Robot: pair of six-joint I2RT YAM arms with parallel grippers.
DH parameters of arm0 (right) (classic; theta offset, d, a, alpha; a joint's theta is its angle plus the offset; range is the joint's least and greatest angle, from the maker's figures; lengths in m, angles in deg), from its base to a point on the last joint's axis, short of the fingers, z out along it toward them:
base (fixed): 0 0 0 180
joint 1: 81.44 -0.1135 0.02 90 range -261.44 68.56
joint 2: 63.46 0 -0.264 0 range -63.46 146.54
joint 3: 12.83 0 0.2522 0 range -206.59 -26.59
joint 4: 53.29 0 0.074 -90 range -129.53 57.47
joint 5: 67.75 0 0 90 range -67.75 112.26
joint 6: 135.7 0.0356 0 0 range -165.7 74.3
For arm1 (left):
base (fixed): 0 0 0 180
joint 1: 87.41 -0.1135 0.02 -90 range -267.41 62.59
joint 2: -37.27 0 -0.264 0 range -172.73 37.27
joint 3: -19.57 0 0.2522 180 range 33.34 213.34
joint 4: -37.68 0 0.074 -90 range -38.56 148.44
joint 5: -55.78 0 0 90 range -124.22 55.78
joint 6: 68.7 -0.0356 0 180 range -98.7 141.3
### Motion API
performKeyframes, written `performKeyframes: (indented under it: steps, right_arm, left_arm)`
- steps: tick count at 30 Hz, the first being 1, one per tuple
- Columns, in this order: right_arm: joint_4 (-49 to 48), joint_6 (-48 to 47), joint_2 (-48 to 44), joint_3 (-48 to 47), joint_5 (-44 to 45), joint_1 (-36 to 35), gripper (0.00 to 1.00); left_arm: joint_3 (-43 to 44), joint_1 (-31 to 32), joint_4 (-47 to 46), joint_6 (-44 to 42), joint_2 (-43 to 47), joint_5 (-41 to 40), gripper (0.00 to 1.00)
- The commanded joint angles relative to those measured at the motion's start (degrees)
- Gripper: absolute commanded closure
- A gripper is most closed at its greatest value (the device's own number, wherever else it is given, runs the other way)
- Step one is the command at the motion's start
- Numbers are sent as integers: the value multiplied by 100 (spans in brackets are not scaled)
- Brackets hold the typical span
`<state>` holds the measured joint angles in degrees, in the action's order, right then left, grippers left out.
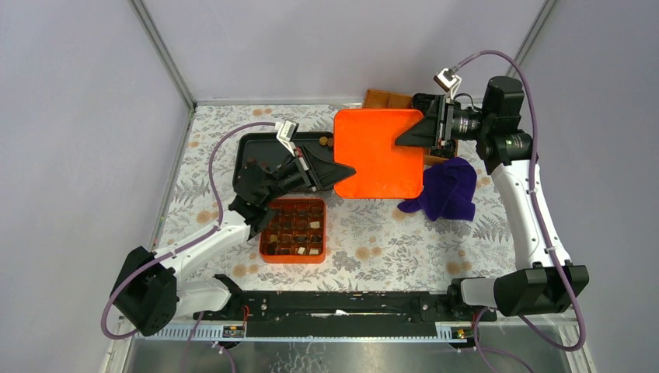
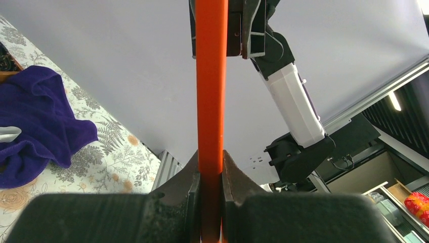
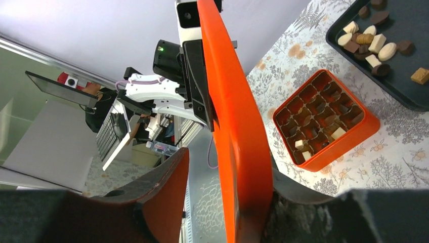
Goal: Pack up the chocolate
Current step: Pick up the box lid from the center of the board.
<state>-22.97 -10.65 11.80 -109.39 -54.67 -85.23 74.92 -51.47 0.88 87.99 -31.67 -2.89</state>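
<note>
Currently clamped tight on one lid: left end effector; cannot tell whether right end effector truly pinches the opposite edge. Below, on worktop: one sixteen-cell box with three cream chocolates showing, one tray with about a dozen more, one cloth.

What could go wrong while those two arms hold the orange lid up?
The lid is pinched only at its edges; the right gripper shows a gap on one side, so it might tilt or drop.
</note>
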Motion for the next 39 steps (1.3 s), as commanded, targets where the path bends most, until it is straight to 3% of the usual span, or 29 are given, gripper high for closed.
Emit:
performKeyframes:
  steps: [1,6,11,12,14,16,19,21,25,30,32,37,39]
  right_arm:
    - [234,-388,-280,110,-33,-16,51]
    - [-36,-203,-394,242,-112,-16,63]
    - [-875,579,-480,584,-236,-16,92]
    - [-1013,708,-490,634,-253,-16,96]
    - [-1303,963,-525,760,-249,-11,98]
    - [-1310,901,-589,893,-180,5,100]
    - [-684,321,-688,1153,141,19,100]
    - [-529,47,-713,1448,276,30,100]
    - [-726,-68,-785,2034,415,36,100]
    - [-699,-322,-718,2296,486,37,100]
    - [-765,-317,-690,2388,482,36,100]
    - [-778,-311,-662,2449,430,38,100]
    - [-777,-306,-670,2466,417,36,100]
  left_arm:
    - [90,-78,-160,-77,79,-46,100]
    - [-4,-102,-207,-17,105,-113,100]
    - [-20,-112,-130,-31,156,-214,98]
    - [-38,-121,-46,-48,193,-246,94]
    - [-88,-199,362,-127,367,-391,61]
    - [-114,-405,1460,-371,720,-703,37]
    - [51,-743,4005,-1220,1359,-1606,20]
    - [263,-889,5959,-1834,1608,-2265,18]
    - [614,-990,8339,-2555,1856,-3541,30]
    - [746,-1032,9921,-2656,2164,-4943,52]
    - [752,-1099,10171,-2350,2163,-5292,62]
    - [673,-1576,9972,-2493,1556,-5116,100]
    - [502,-1939,9652,-2747,1205,-4748,100]
